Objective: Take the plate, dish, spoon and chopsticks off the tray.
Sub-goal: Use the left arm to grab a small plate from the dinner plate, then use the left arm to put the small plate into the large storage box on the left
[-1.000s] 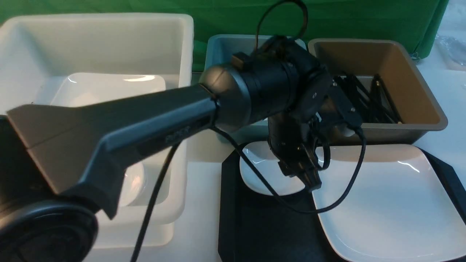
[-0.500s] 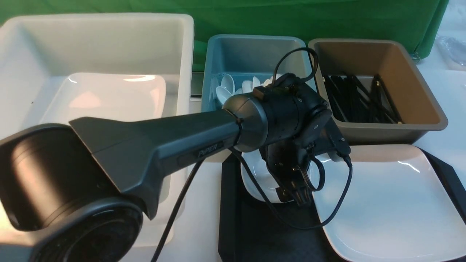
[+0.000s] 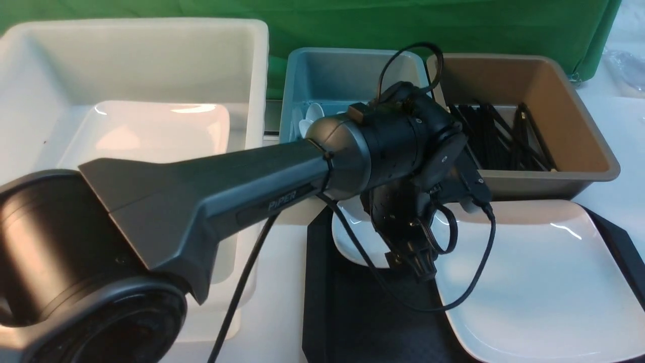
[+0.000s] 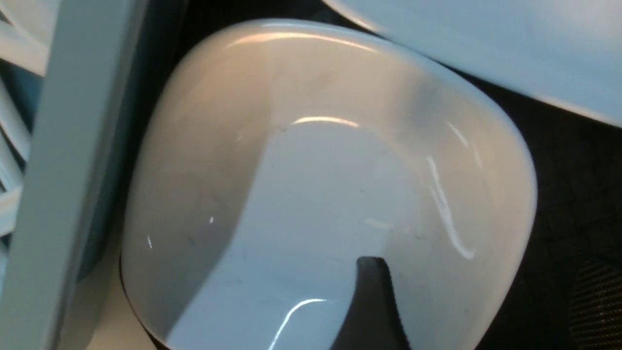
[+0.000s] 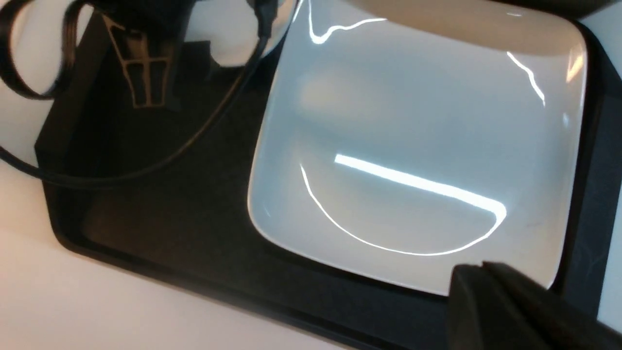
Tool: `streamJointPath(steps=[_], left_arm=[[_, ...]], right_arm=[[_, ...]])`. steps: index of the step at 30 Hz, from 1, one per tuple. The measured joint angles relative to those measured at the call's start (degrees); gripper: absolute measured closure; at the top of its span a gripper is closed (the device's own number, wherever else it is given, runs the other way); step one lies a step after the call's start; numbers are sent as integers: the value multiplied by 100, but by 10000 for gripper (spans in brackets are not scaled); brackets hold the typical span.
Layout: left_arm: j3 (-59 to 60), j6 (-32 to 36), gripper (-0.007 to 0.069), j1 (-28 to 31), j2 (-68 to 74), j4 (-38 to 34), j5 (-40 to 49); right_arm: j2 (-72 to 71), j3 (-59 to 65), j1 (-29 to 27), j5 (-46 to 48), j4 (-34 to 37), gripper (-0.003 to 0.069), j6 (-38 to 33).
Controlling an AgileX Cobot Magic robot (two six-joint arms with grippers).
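Over the back left part of the tray point(image 3: 352, 322), the left end effector point(image 3: 421, 264) hangs above the small white dish point(image 3: 355, 242) with its fingers apart. I think the dish is the job now. Next it should go down, pinch the rim and lift. The big plate point(image 3: 534, 282) sits beside the dish on the tray. The right end effector point(image 5: 491, 296) is near the plate's corner, fingers together, holding nothing.

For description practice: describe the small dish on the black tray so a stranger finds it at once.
Find the black tray in front of the blue tub. In its far left corner sits the small dish, smaller and deeper than the neighbouring plate.
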Motion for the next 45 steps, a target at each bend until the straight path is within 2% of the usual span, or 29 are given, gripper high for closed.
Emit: streamJointPath(steps=[15,17,18,21,22,23,24,29,40,45], left_arm=[[-5,-286,147,-98,477,494,-253],[-5,-407,181,-98,477,541,-253],[-5,-449,222,-98,479,601,-253],[-5,-516,381,-93,479,607,-157],[-5,-516,393,-93,479,605,-146],[-5,-502,484,-105,479,622,-84],[-11,-502,520,-121,452,644,-81],[-53,-577,601,-117,155,683,28],[-48,-669,606,-113,-1058,233,219],[-48,-669,608,-99,-1705,330,126]], right_arm=[[0,0,0,-52,96,639,-87],[0,0,0,-52,96,639,-105],[0,0,0,-52,96,639,-119],[0,0,0,-52,96,639,-165],[0,0,0,-52,96,639,-165],[0,0,0,-52,96,639,-177],[0,0,0,-52,96,639,-177],[0,0,0,-52,224,639,-209],[0,-48,0,26,1191,639,-716],[0,-360,0,368,1383,638,-830]])
